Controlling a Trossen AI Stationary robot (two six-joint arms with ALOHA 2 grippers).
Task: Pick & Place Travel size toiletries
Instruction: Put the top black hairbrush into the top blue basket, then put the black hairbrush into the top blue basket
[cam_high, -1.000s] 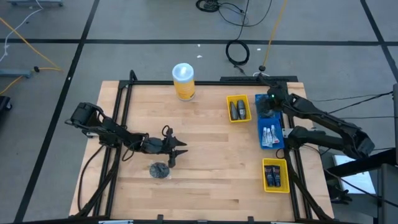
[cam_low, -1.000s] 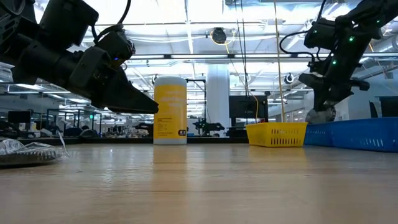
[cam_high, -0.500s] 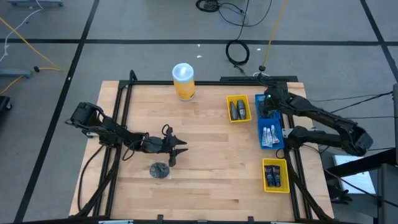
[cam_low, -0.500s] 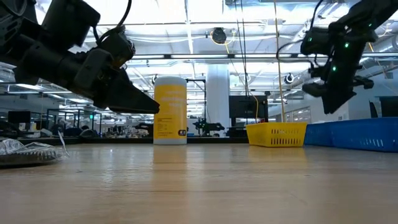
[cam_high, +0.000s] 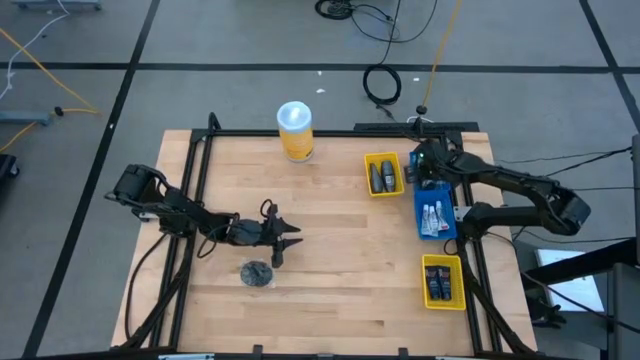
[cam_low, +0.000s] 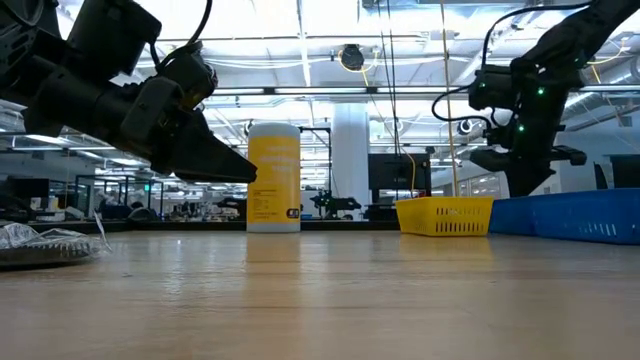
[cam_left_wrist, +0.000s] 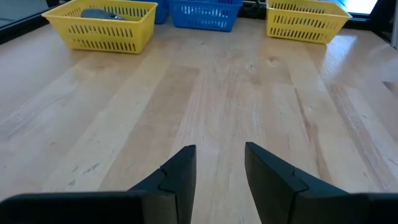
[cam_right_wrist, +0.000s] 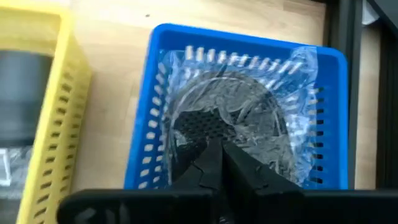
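Note:
A dark round pouch (cam_high: 257, 273) in clear wrap lies flat on the wood, just on the near side of my left gripper (cam_high: 288, 240). That gripper is open and holds nothing (cam_left_wrist: 221, 168). My right gripper (cam_right_wrist: 217, 150) is shut and points down over the far blue tray (cam_right_wrist: 249, 37) at the table's right. A second wrapped dark pouch (cam_right_wrist: 205, 124) lies in that tray. Beside it are a yellow tray with grey oval pieces (cam_high: 382, 176), a blue tray with white tubes (cam_high: 435, 216) and a yellow tray with dark-blue bottles (cam_high: 442, 282). My right gripper's shut fingertips (cam_right_wrist: 208, 155) stand over the wrapped pouch in the blue tray, coming from above. The wrist view looks along the fingers, and I cannot tell whether they touch the wrap.
A tall yellow canister (cam_high: 295, 130) with a white lid stands at the table's far edge. A black frame (cam_high: 200, 150) runs around the table. Bare wood lies between my left gripper and the trays.
A round pouch that hung below my right gripper a second ago has dropped out of sight behind the blue tray's wall. My right gripper has since gone down and a little toward the table's left, tipping further downward.

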